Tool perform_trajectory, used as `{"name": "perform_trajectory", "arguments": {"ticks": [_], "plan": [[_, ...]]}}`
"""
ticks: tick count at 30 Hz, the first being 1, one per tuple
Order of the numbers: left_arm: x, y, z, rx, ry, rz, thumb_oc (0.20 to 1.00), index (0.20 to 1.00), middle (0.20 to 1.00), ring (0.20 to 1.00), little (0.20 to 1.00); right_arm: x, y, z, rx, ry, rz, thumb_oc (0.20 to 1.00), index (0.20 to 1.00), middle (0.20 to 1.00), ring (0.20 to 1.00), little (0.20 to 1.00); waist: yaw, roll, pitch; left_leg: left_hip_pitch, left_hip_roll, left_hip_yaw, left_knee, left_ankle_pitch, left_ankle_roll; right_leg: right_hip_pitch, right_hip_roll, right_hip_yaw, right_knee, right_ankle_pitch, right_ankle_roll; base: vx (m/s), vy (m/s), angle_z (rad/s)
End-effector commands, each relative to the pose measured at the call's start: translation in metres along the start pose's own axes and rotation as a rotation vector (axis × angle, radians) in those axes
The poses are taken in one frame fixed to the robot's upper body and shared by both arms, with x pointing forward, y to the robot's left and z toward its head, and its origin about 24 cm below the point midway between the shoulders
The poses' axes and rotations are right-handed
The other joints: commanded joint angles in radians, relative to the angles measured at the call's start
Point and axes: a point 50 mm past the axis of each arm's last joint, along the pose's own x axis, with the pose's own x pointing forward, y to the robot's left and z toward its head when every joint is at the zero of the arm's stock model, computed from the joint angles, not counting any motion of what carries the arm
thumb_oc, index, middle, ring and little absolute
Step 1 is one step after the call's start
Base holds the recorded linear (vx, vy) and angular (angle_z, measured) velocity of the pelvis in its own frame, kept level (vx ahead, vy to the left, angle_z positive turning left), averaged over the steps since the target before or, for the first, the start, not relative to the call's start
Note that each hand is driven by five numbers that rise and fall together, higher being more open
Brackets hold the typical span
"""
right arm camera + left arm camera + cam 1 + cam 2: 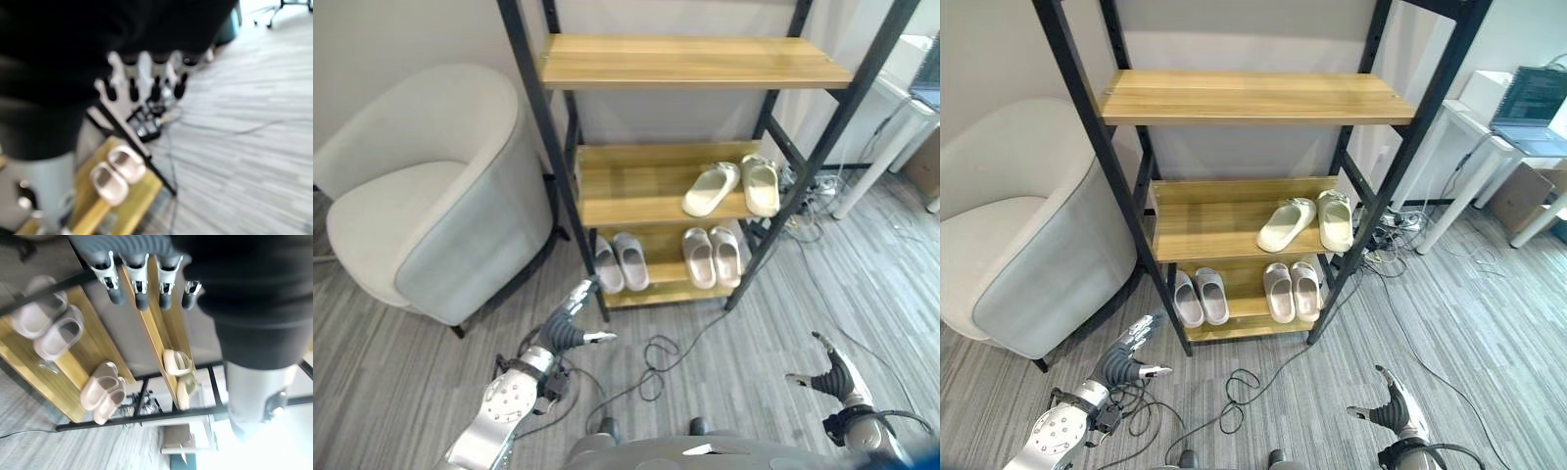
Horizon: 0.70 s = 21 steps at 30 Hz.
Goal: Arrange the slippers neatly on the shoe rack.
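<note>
Both hands hang low and empty, fingers spread: left hand (570, 328) lower left, right hand (833, 377) lower right. On the shoe rack (705, 61), the cream slippers (732, 186) sit askew at the right end of the middle shelf; straightening them looks next, calling for a reach upward.

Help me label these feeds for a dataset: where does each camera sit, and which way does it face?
Left eye view: head camera, looking down at the shoe rack; left hand lower left, right hand lower right.
Right eye view: same scene, slightly offset.
Left wrist view: along the left hand's straight fingers toward the slippers.
Right wrist view: along the right hand's fingers toward the rack's bottom corner.
All share the rack.
</note>
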Motion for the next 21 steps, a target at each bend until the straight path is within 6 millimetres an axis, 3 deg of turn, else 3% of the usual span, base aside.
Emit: {"name": "perform_trajectory", "arguments": {"ticks": [1,9,10,11,12,13,14,17,18,19,20,21], "plan": [[0.009,-0.003,0.022,0.038,-0.128,-0.031,1.000,1.000,1.000,1.000,1.000,0.036,-0.048,0.054,0.015,-0.225,-0.204,1.000,1.000,1.000,1.000,1.000,0.039,0.028,0.012,0.054,-0.006,-0.061,0.086,-0.133,0.015,-0.033,-0.033,-0.040,0.145,-0.072,0.079,0.03,-0.083,0.13],[0.010,0.000,0.019,0.042,-0.115,-0.018,1.000,1.000,1.000,1.000,1.000,0.049,-0.062,0.078,0.035,-0.285,-0.298,1.000,1.000,1.000,1.000,1.000,0.055,0.037,0.031,0.034,0.031,-0.096,0.120,-0.119,-0.016,-0.049,-0.001,-0.070,0.204,-0.133,0.046,0.00,-0.129,0.22],[0.009,-0.002,0.017,0.026,-0.106,-0.027,1.000,1.000,1.000,1.000,1.000,0.050,-0.066,0.079,0.047,-0.290,-0.319,1.000,1.000,1.000,1.000,1.000,0.066,0.025,0.044,-0.004,0.058,-0.102,0.199,-0.093,-0.040,-0.030,0.021,-0.070,0.195,-0.153,0.018,-0.07,-0.249,0.15],[0.010,-0.004,0.016,0.020,-0.103,-0.038,1.000,1.000,1.000,1.000,1.000,0.051,-0.071,0.083,0.052,-0.306,-0.341,1.000,1.000,1.000,1.000,1.000,0.079,0.021,0.069,-0.059,0.083,-0.116,0.291,-0.019,-0.063,-0.012,0.034,-0.072,0.186,-0.161,0.002,-0.08,-0.252,0.17],[0.011,-0.003,0.017,0.021,-0.105,-0.039,1.000,1.000,1.000,1.000,1.000,0.051,-0.072,0.083,0.054,-0.306,-0.344,1.000,1.000,1.000,1.000,1.000,0.076,0.024,0.071,-0.070,0.087,-0.123,0.307,-0.021,-0.067,-0.012,0.039,-0.077,0.186,-0.159,-0.002,-0.12,-0.241,0.29],[0.010,-0.007,0.012,0.000,-0.079,-0.064,1.000,1.000,1.000,1.000,1.000,0.055,-0.081,0.093,0.054,-0.335,-0.370,1.000,1.000,1.000,1.000,1.000,0.088,0.021,0.098,-0.136,0.110,-0.135,0.428,0.057,-0.066,0.001,0.059,-0.080,0.184,-0.163,-0.031,-0.07,-0.184,0.36],[0.009,-0.008,0.010,-0.006,-0.070,-0.074,1.000,1.000,1.000,1.000,1.000,0.058,-0.087,0.099,0.046,-0.349,-0.380,1.000,1.000,1.000,1.000,1.000,0.092,0.021,0.106,-0.155,0.111,-0.136,0.456,0.049,-0.053,0.003,0.063,-0.082,0.186,-0.168,-0.038,-0.03,-0.199,0.16],[0.008,-0.012,0.006,-0.026,-0.048,-0.096,1.000,1.000,1.000,1.000,1.000,0.063,-0.100,0.114,0.044,-0.391,-0.401,1.000,1.000,1.000,1.000,1.000,0.109,0.026,0.118,-0.201,0.064,-0.136,0.424,-0.006,-0.032,0.010,0.070,-0.068,0.182,-0.176,-0.032,0.07,-0.032,-0.17],[0.006,-0.021,-0.004,-0.035,-0.002,-0.137,1.000,1.000,1.000,1.000,1.000,0.068,-0.105,0.123,0.044,-0.406,-0.413,1.000,1.000,1.000,1.000,1.000,0.134,0.033,0.124,-0.250,0.014,-0.133,0.333,0.011,-0.025,0.032,0.093,-0.054,0.169,-0.183,-0.027,0.15,-0.016,-0.09],[0.007,-0.021,-0.004,-0.036,-0.004,-0.137,1.000,1.000,1.000,1.000,1.000,0.068,-0.106,0.123,0.043,-0.407,-0.414,1.000,1.000,1.000,1.000,1.000,0.135,0.031,0.124,-0.246,0.012,-0.130,0.325,0.014,-0.024,0.032,0.089,-0.052,0.168,-0.183,-0.027,0.26,0.004,-0.32],[0.007,-0.025,-0.009,-0.027,0.019,-0.174,1.000,1.000,1.000,1.000,1.000,0.074,-0.116,0.132,0.043,-0.414,-0.435,1.000,1.000,1.000,1.000,1.000,0.163,0.048,0.121,-0.267,-0.005,-0.126,0.184,0.085,-0.039,0.060,0.126,-0.037,0.153,-0.195,-0.028,0.16,0.003,-0.37],[0.007,-0.025,-0.009,-0.028,0.018,-0.174,1.000,1.000,1.000,1.000,1.000,0.074,-0.116,0.132,0.043,-0.414,-0.435,1.000,1.000,1.000,1.000,1.000,0.165,0.046,0.122,-0.258,-0.005,-0.121,0.170,0.091,-0.039,0.062,0.124,-0.033,0.151,-0.194,-0.028,0.30,0.052,-0.53]]}}
